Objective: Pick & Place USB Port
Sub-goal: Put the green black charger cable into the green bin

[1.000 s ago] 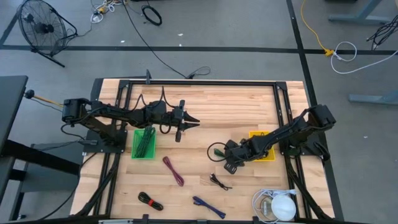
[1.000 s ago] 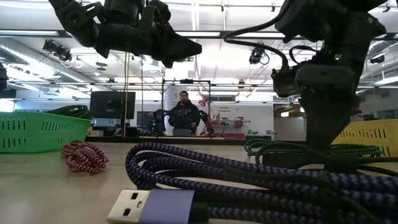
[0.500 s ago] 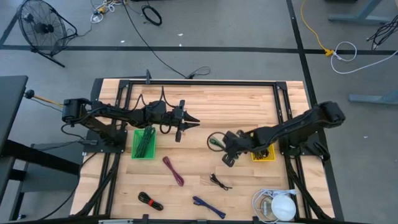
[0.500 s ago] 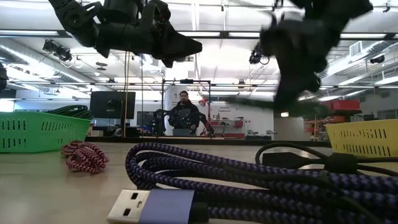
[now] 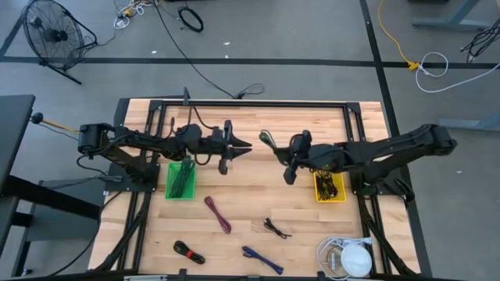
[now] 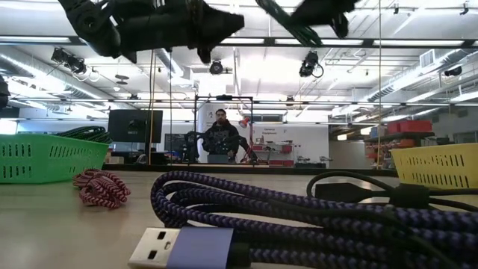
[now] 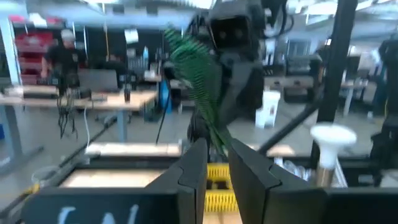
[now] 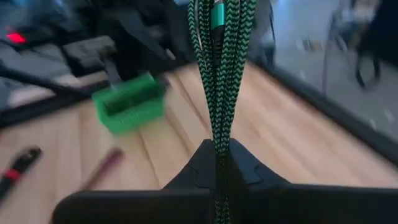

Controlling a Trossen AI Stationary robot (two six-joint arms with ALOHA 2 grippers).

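Sticking out and up from right pincer (image 8: 219,163), clamped on bundle middle: green braided cable (image 8: 219,68), light, floppy, grippy. Left pincer (image 5: 244,146) narrowly open, holding nothing, above surface (image 5: 266,125).

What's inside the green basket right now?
The green basket holds dark, green-tinted cables, bunched together; how many, and anything beneath them, is hidden. The right gripper, holding the green braided cable, is well clear of it.
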